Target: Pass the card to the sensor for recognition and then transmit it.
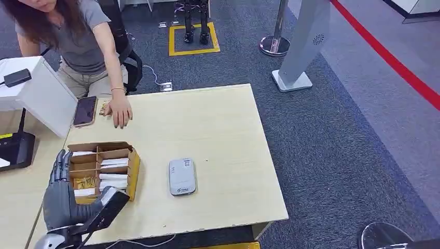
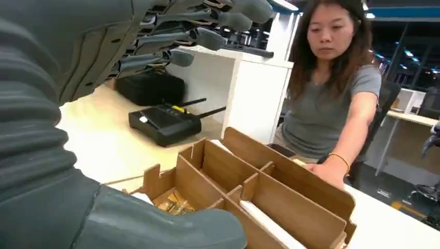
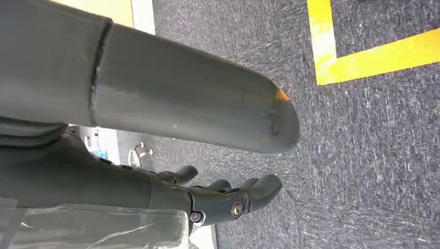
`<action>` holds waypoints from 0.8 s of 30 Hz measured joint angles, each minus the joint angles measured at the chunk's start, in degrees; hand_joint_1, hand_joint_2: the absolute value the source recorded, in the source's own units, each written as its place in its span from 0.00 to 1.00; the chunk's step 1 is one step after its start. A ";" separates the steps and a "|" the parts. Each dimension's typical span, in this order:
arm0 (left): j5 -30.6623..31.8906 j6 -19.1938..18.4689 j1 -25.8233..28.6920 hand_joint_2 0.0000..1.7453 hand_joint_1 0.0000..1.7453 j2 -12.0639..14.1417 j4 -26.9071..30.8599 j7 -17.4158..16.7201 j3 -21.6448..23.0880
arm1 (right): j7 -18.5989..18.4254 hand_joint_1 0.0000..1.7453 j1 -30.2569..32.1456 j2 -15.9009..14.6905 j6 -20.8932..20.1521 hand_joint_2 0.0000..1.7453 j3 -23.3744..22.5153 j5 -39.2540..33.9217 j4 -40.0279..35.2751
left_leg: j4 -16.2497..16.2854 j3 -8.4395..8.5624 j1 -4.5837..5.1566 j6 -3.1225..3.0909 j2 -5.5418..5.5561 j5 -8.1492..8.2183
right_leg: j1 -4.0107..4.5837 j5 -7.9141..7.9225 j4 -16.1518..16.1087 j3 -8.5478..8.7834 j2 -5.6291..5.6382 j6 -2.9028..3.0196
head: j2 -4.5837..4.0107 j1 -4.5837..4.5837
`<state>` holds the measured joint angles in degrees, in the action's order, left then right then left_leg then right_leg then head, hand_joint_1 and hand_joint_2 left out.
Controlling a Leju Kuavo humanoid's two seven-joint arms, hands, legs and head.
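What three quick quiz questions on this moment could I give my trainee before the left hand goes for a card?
1. True or false: the left hand already holds a card.
2. Where does the grey sensor lie? A) inside the cardboard box B) on the table, beside the box C) under the phone
3. Whose hand rests flat on the table next to the phone?

Key: 1 false, its fingers are spread above the box with nothing in them. 2 B. 3 the seated person's hand.
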<state>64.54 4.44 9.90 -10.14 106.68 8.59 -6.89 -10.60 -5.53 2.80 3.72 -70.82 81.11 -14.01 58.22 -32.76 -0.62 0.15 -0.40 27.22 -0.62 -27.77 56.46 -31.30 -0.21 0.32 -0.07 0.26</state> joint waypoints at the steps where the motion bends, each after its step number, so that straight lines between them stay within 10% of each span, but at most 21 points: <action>1: 0.76 0.11 0.00 1.00 0.00 0.07 -0.13 0.11 0.26 | 0.04 0.00 -0.02 0.00 0.00 0.00 0.00 0.02 0.00 | 0.00 0.00 0.00 0.00 0.00 0.00 | 0.00 0.00 0.00 0.00 0.00 0.00 | 0.00 0.00; 24: 8.75 4.77 1.49 1.00 0.00 10.06 -7.65 -1.14 14.56 | 0.90 0.00 -0.07 0.00 -0.24 0.00 0.57 0.63 0.00 | 0.00 0.00 0.00 0.00 0.00 0.00 | 0.00 0.00 0.00 0.00 0.00 0.00 | 0.00 0.00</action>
<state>73.29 9.20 11.38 -0.09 99.03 7.45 7.67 -9.70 -5.60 2.80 3.48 -70.25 81.74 -14.01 58.22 -32.77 -0.62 0.15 -0.40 27.22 -0.62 -27.77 56.46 -31.31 -0.21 0.32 -0.07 0.26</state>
